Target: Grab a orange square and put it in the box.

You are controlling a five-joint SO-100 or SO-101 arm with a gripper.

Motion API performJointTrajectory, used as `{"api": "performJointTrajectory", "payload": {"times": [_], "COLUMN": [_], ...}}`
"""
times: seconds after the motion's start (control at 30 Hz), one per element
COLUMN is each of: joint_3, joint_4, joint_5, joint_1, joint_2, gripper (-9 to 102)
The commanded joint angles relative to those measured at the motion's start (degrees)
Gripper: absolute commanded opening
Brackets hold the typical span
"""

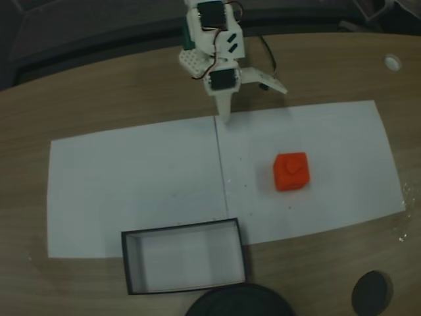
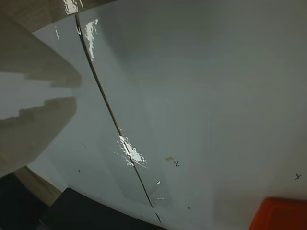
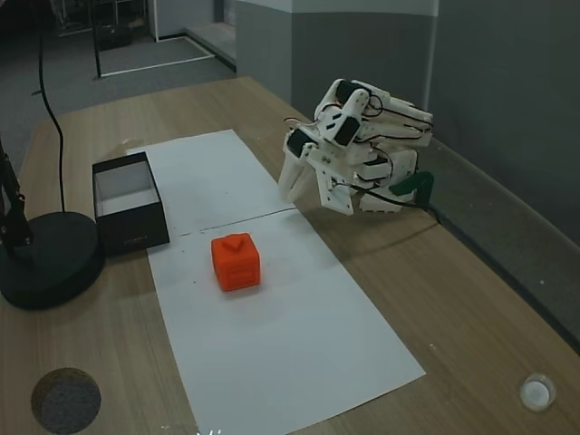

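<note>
The orange square (image 1: 291, 171) sits on the right-hand white sheet in a fixed view, with a raised mark on its top; it also lies mid-table (image 3: 236, 261). In the wrist view only its corner (image 2: 280, 215) peeks in at the bottom right. The box (image 1: 126, 263), black-walled with a white inside, stands at the near edge of the left sheet, seen as well at the left (image 3: 136, 234). My gripper (image 1: 255, 105) hovers shut and holding nothing over the far edge of the paper, well apart from the cube. Its fingers (image 2: 33, 124) enter the wrist view from the left.
Two white paper sheets (image 1: 131, 184) lie side by side on the wooden table. A big dark round base (image 3: 50, 258) stands just beside the box. A small dark disc (image 1: 371, 293) and a white cap (image 1: 393, 62) lie on the bare wood.
</note>
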Motion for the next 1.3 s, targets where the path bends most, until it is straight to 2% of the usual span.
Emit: {"api": "performJointTrajectory", "payload": {"times": [0.0, 0.57, 0.7, 0.8, 0.93, 1.07, 1.27], "joint_3": [-3.16, -2.99, -4.39, -7.03, -12.04, -16.52, -27.95], "joint_4": [-0.53, -1.05, -12.74, -20.3, -21.36, -20.83, -21.53], "joint_5": [0.18, 0.18, 0.0, -2.2, 0.18, 0.97, 2.2], "joint_1": [-5.54, -6.15, -6.33, -10.46, -19.42, -25.49, -31.55], "joint_2": [1.23, 1.23, 1.23, 1.05, 0.35, -7.73, -32.7], "gripper": [0, 0, 2, 10, 13, 14, 20]}}
